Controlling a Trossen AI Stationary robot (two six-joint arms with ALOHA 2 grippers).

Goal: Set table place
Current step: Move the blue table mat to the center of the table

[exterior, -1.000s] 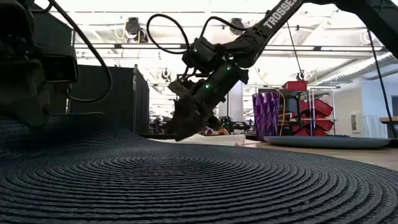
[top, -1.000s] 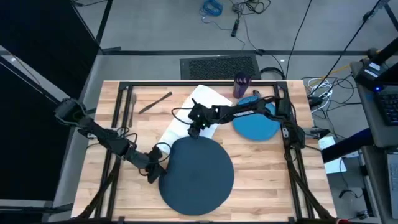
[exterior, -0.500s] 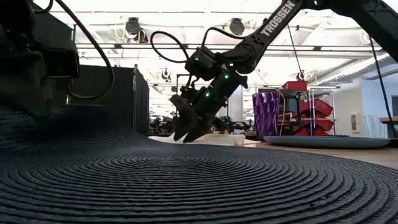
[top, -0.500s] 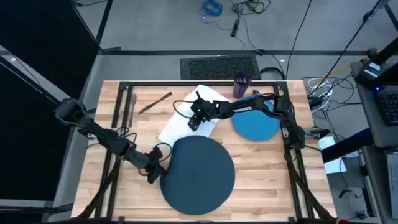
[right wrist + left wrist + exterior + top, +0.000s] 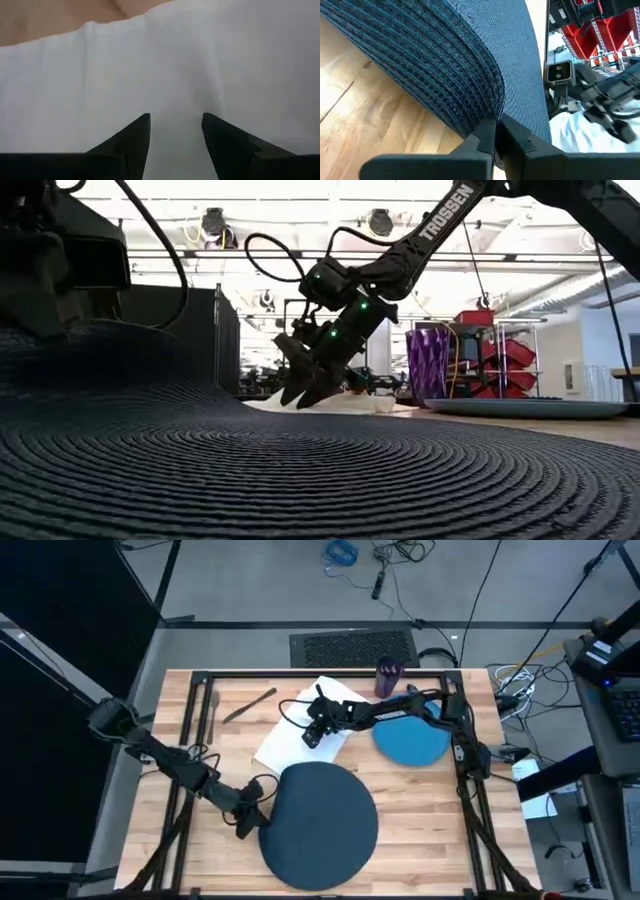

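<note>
The dark navy woven disc (image 5: 322,825) lies at the table's near middle, with its left edge curled up. My left gripper (image 5: 250,812) is shut on that edge. The white napkin (image 5: 290,735) lies flat beyond the disc. My right gripper (image 5: 313,733) stands over it, fingers open and pointing down (image 5: 175,122). The bright blue plate (image 5: 410,743) rests flat at the right. The purple cup (image 5: 387,677) stands upright behind the plate. A fork (image 5: 213,705) and a knife (image 5: 250,705) lie at the far left. My left gripper pinches the disc's left rim (image 5: 495,112) between its two fingers, coming in low from the table's left. The rim is lifted and curled up (image 5: 110,370), while the rest of the disc lies on the table. My right gripper's fingertips (image 5: 300,395) are down at the napkin's surface; I cannot tell whether they touch it.
The pale plank table (image 5: 430,810) has a black frame (image 5: 300,674) along its edges. Bare wood shows to the right of the disc and near the left front corner. Cables trail from my right arm (image 5: 400,710) above the plate.
My right gripper has gone from the disc's far edge toward the table's far edge and down, and now stands over the napkin. My left gripper has raised the disc's left rim a little higher; the rest of the disc has stayed on the table.
</note>
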